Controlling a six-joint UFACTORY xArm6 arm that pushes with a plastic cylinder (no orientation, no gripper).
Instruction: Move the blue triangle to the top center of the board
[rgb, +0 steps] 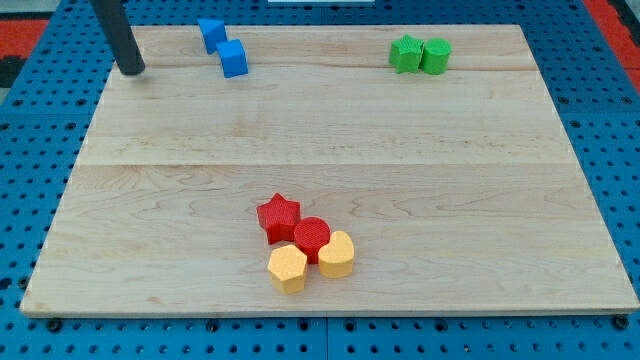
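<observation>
Two blue blocks sit near the view's top left. One blue block (211, 33) is the higher one; its shape is hard to make out and may be the triangle. A blue cube (233, 58) touches it just below and to the right. My tip (131, 70) rests on the board to the left of both blue blocks, about a hundred pixels from the cube, touching neither.
A green star (405, 53) and a green cylinder (435, 55) touch at the top right. Near the bottom centre a red star (278, 216), a red cylinder (312, 237), a yellow hexagon (288, 267) and a yellow block (337, 254) cluster together. The wooden board (450, 180) ends on a blue pegboard.
</observation>
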